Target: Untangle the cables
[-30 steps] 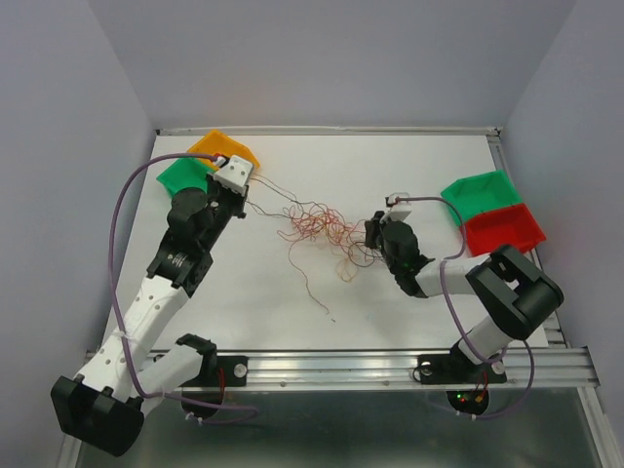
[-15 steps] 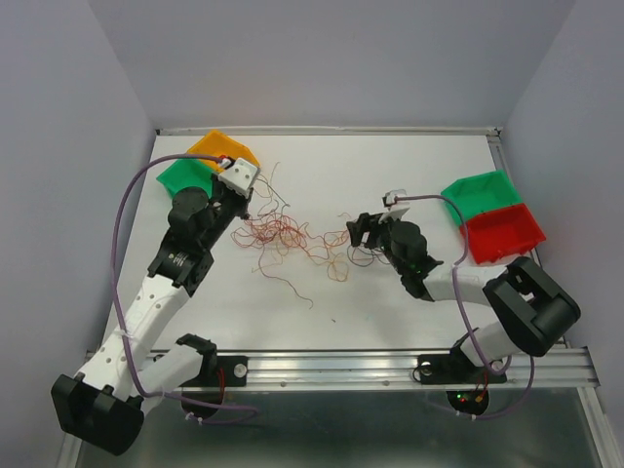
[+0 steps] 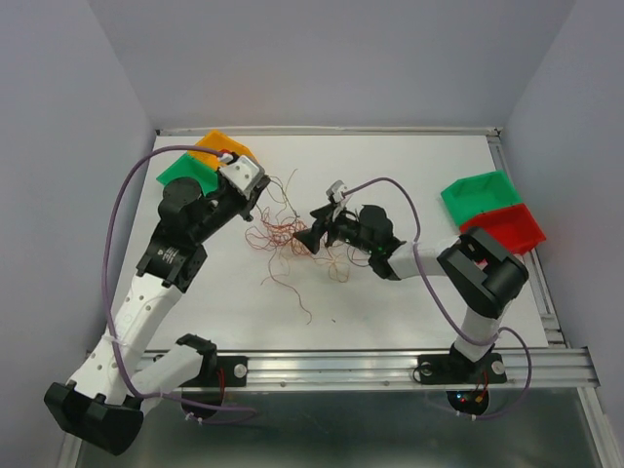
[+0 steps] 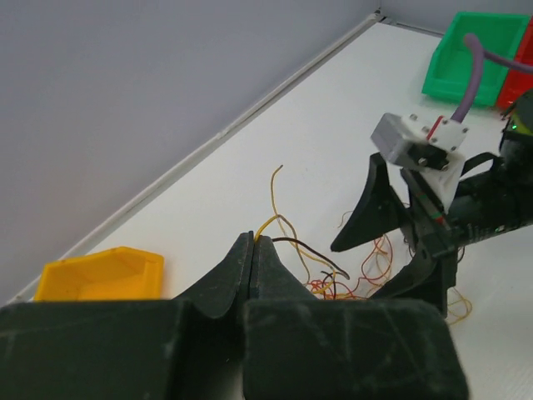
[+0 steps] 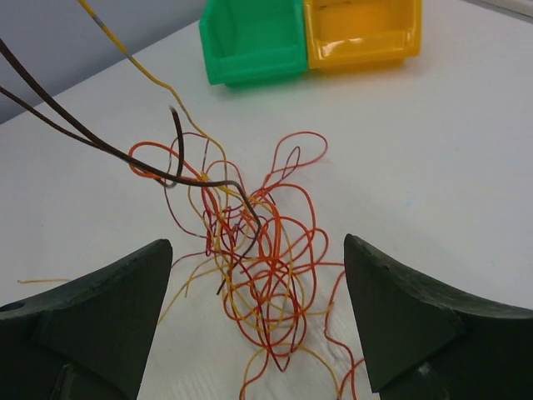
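Observation:
A tangle of thin red, orange, yellow and dark brown wires [image 3: 286, 234] lies on the white table, left of centre. My left gripper [image 4: 252, 242] is shut on a yellow wire [image 4: 271, 223] and a dark brown wire [image 4: 308, 250], both running up from the tangle; in the top view it [image 3: 255, 200] hangs at the tangle's upper left. My right gripper [image 5: 258, 287] is open, its fingers [image 5: 92, 317] straddling the tangle [image 5: 262, 258] well above the table. In the top view it [image 3: 312, 234] sits at the tangle's right edge.
An orange bin [image 3: 219, 146] and a green bin [image 3: 185, 172] stand at the back left, close behind my left arm. A green bin [image 3: 483, 193] and a red bin [image 3: 507, 230] stand at the right edge. A loose strand [image 3: 297, 297] trails toward the front.
The tangle has been dragged left, toward my left gripper. My right gripper has followed it leftward across the table and now stands over its right side.

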Robot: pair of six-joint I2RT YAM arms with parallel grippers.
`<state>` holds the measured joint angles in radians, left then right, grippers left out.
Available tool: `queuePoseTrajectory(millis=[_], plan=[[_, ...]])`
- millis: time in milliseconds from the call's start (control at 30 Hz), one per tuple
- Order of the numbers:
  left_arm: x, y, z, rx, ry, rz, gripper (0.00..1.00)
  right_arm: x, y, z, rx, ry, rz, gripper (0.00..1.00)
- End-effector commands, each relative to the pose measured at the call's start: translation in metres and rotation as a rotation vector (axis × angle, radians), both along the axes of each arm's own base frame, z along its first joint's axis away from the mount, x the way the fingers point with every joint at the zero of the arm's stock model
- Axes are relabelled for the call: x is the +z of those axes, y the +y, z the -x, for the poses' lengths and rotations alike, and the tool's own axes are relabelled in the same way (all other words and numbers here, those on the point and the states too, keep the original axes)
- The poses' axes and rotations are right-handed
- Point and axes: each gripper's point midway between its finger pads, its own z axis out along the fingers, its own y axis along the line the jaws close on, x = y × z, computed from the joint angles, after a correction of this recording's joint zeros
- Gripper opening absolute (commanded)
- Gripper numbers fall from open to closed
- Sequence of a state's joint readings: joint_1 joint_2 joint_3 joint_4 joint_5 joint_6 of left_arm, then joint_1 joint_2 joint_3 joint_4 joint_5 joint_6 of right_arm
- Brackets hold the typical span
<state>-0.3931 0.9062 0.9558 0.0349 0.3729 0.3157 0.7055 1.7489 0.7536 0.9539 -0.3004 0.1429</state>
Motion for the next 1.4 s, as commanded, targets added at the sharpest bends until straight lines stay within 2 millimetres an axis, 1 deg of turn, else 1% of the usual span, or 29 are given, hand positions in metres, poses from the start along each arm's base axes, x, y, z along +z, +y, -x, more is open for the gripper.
queuePoseTrajectory(millis=[0,67,167,200,233,267,333,367,400,433,467,500,567,600,633,667,733,767,867,900,1000,1033,1067,1167,1200,1233,1267,1300,1367], plan=[[0.064,-0.005,0.016,-0.052,-0.112,0.065,0.0,0.039,0.037,-0.002,0.132,-0.127,-0.077,0.89],[0.077,-0.004,0.02,-0.052,-0.129,0.071,0.0,0.033,0.046,-0.01,0.142,-0.122,-0.075,0.89],[0.108,-0.002,0.027,-0.057,-0.186,0.094,0.0,0.018,0.057,-0.016,0.144,-0.095,-0.065,0.84],[0.124,0.0,0.032,-0.061,-0.203,0.105,0.0,0.021,0.06,-0.02,0.144,-0.101,-0.073,0.68],[0.128,-0.002,0.031,-0.067,-0.196,0.106,0.0,0.01,0.062,-0.021,0.148,-0.081,-0.064,0.62],[0.152,0.001,0.037,-0.067,-0.233,0.133,0.0,0.01,0.064,-0.021,0.149,-0.076,-0.066,0.53],[0.173,0.007,0.034,-0.024,-0.256,0.161,0.0,0.002,0.064,-0.019,0.154,-0.063,-0.06,0.5],[0.185,0.012,0.033,0.005,-0.276,0.181,0.0,0.001,0.063,-0.018,0.149,-0.06,-0.062,0.45],[0.209,0.019,0.038,0.033,-0.324,0.213,0.0,-0.001,0.061,-0.017,0.143,-0.053,-0.065,0.34],[0.223,0.028,0.037,0.079,-0.36,0.236,0.0,-0.006,0.056,-0.013,0.134,-0.051,-0.069,0.29],[0.239,0.031,0.039,0.091,-0.39,0.248,0.0,-0.003,0.053,-0.011,0.126,-0.047,-0.082,0.13],[0.251,0.035,0.035,0.117,-0.425,0.257,0.0,-0.01,0.048,-0.008,0.111,-0.031,-0.077,0.1],[0.271,0.04,0.036,0.14,-0.462,0.271,0.0,-0.014,0.043,-0.002,0.111,-0.021,-0.071,0.11],[0.297,0.046,0.047,0.147,-0.515,0.294,0.0,-0.013,0.041,0.0,0.111,-0.02,-0.073,0.21],[0.307,0.051,0.048,0.169,-0.532,0.302,0.0,-0.016,0.039,0.002,0.103,-0.012,-0.069,0.21],[0.328,0.055,0.053,0.179,-0.571,0.324,0.0,-0.024,0.035,0.006,0.102,0.001,-0.058,0.21],[0.343,0.055,0.054,0.176,-0.598,0.337,0.0,-0.031,0.029,0.011,0.094,0.015,-0.052,0.3],[0.356,0.059,0.063,0.173,-0.629,0.353,0.0,-0.033,0.028,0.013,0.091,0.016,-0.051,0.31],[0.372,0.062,0.067,0.18,-0.664,0.365,0.0,-0.04,0.018,0.016,0.059,0.032,-0.043,0.31],[0.375,0.064,0.067,0.19,-0.669,0.369,0.0,-0.042,0.016,0.018,0.054,0.034,-0.039,0.35],[0.37,0.061,0.061,0.189,-0.66,0.356,0.0,-0.048,0.006,0.027,0.041,0.043,-0.04,0.65],[0.366,0.058,0.062,0.172,-0.656,0.353,0.0,-0.044,0.004,0.028,0.037,0.026,-0.059,0.65],[0.351,0.05,0.053,0.151,-0.622,0.336,0.0,-0.038,0.001,0.03,0.033,0.015,-0.069,0.66],[0.336,0.034,0.054,0.066,-0.589,0.33,0.0,-0.034,-0.004,0.034,0.03,0.009,-0.076,0.55],[0.328,0.029,0.05,0.05,-0.571,0.319,0.0,-0.027,-0.004,0.036,0.032,-0.001,-0.085,0.43],[0.327,0.029,0.048,0.055,-0.568,0.319,0.0,-0.027,-0.006,0.037,0.031,-0.001,-0.085,0.37],[0.328,0.032,0.045,0.077,-0.569,0.322,0.0,-0.026,-0.007,0.038,0.029,-0.001,-0.087,0.31],[0.331,0.036,0.042,0.105,-0.576,0.326,0.0,-0.024,-0.009,0.039,0.023,-0.002,-0.088,0.13],[0.334,0.051,0.033,0.205,-0.586,0.333,0.0,-0.025,-0.018,0.04,-0.014,0.007,-0.088,0.04]])
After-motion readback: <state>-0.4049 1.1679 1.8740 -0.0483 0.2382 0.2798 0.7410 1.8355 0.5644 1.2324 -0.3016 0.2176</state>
